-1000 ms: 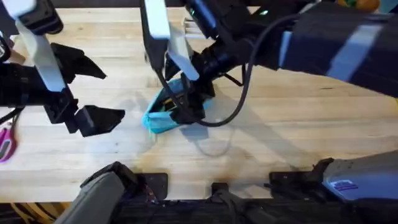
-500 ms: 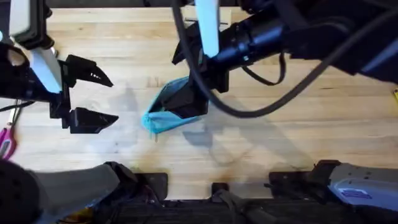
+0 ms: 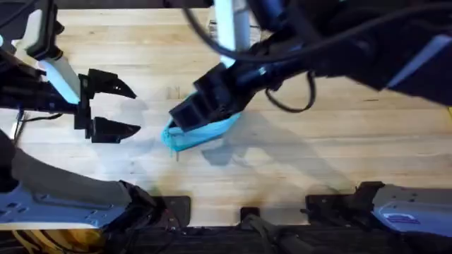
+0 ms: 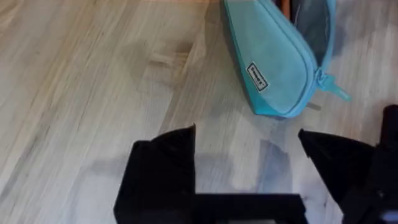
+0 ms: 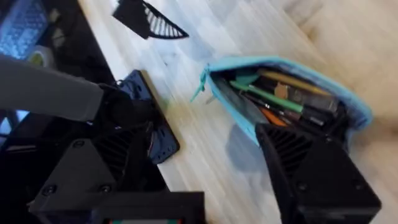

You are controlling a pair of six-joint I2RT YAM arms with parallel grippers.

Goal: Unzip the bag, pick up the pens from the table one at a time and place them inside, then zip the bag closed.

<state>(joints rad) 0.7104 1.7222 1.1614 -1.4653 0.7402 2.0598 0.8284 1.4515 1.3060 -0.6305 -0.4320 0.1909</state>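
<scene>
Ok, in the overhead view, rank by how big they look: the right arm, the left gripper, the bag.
1. The right arm, by far the largest, though it sits high, close under the camera, which inflates it.
2. The left gripper and the bag: too similar to rank, and the bag is partly covered by the right gripper.

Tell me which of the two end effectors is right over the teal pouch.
The right end effector: it hangs directly over the open bag, pens visible inside. The left end effector sits apart beside it, open over bare table.
</scene>
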